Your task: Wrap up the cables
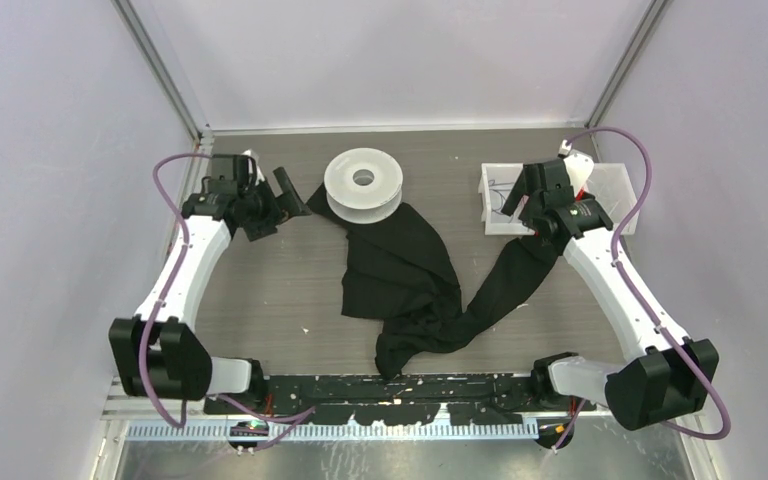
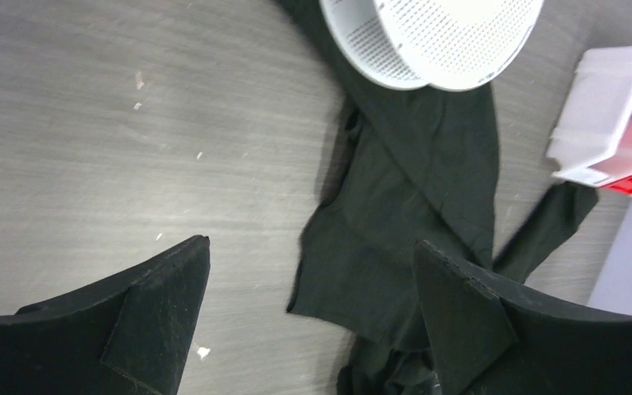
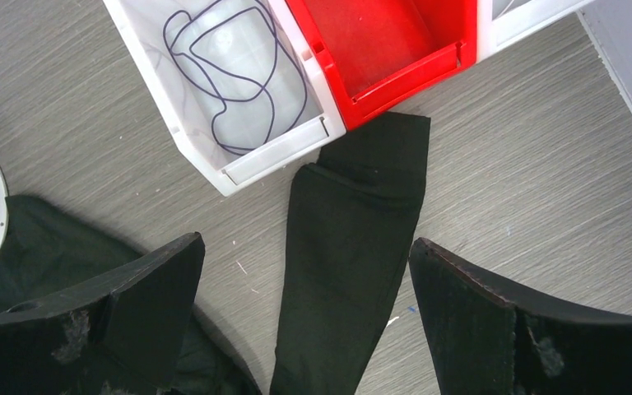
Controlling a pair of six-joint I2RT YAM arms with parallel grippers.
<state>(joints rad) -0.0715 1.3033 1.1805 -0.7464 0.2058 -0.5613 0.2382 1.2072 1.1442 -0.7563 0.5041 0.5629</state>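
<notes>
A thin dark cable [image 3: 230, 90] lies in loose loops inside a white bin [image 3: 292, 148]; it shows faintly in the top view [image 1: 501, 199]. A white spool [image 1: 363, 184] stands at the back middle, its perforated rim in the left wrist view [image 2: 428, 41]. My right gripper [image 3: 306, 255] is open and empty, hovering above the black cloth's end just in front of the bin; in the top view it [image 1: 532, 205] is beside the bin. My left gripper [image 2: 311, 251] is open and empty above bare table, left of the spool; it also shows from above [image 1: 282, 200].
A large black cloth [image 1: 405, 270] sprawls from under the spool to the table's front, one strip [image 3: 346, 271] reaching toward the bins. A red bin [image 3: 378, 41] sits beside the white one. Side walls close in left and right.
</notes>
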